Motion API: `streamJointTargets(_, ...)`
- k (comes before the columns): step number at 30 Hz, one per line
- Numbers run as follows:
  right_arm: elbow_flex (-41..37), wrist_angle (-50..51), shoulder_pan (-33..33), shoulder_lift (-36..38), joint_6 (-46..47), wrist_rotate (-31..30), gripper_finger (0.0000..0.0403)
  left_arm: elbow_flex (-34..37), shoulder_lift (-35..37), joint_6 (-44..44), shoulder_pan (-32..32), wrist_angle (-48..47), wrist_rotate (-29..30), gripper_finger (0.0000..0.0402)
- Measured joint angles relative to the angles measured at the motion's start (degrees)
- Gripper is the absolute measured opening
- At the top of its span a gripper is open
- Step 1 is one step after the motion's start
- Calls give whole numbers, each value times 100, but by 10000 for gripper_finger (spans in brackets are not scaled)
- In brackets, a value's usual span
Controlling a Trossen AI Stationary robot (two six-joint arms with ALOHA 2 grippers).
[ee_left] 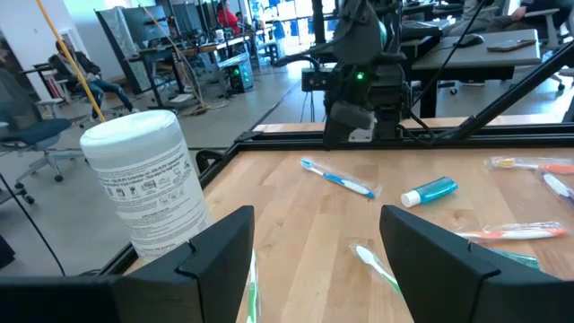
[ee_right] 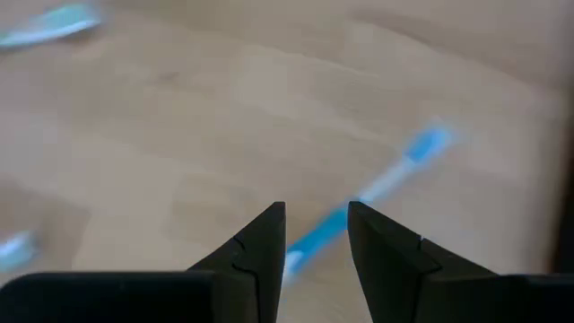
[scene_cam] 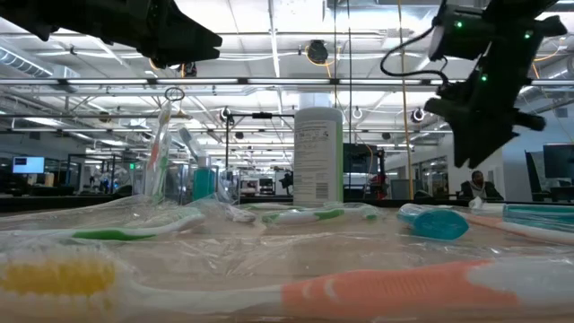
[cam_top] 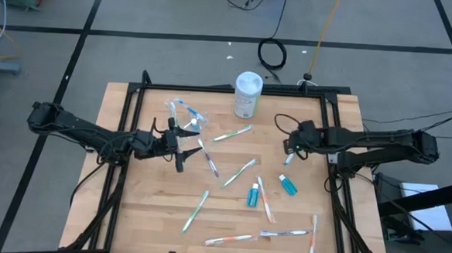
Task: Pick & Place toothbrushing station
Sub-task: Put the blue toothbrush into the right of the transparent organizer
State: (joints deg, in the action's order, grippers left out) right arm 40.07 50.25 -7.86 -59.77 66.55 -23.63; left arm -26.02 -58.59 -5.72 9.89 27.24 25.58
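Note:
Several slim toothbrushes lie scattered on the wooden table, among them a green one (cam_top: 239, 172) and a blue one (cam_top: 289, 157). Two teal tubes (cam_top: 253, 195) (cam_top: 287, 184) lie right of centre. A small clear cup (cam_top: 189, 123) stands at the back left with brushes standing in it. My left gripper (cam_top: 183, 146) is open and empty, just in front of the cup, above the table (ee_left: 314, 242). My right gripper (cam_top: 291, 148) hovers over the blue toothbrush (ee_right: 395, 175), fingers a little apart, and touches nothing. The left wrist view shows that brush (ee_left: 336, 178) lying flat on the table.
A tall white canister (cam_top: 248, 94) with a pale green label stands at the table's far edge, and also shows in the left wrist view (ee_left: 148, 179). A black frame (cam_top: 212, 88) rims the table. More toothbrushes (cam_top: 285, 233) lie near the front edge.

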Motion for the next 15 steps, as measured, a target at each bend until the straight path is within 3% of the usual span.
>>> streamJointTargets(4, -118, 486, 0, -17, 877, 2, 114, 0, 0, 22, 0, 0, 0, 246)
streamJointTargets(7, -339, 521, -36, -17, 1139, 359, 114, 0, 0, 22, 0, 0, 0, 246)
streamJointTargets(15, -984, -522, -369, -17, 1234, 928, 114, 0, 0, 22, 0, 4, 0, 246)
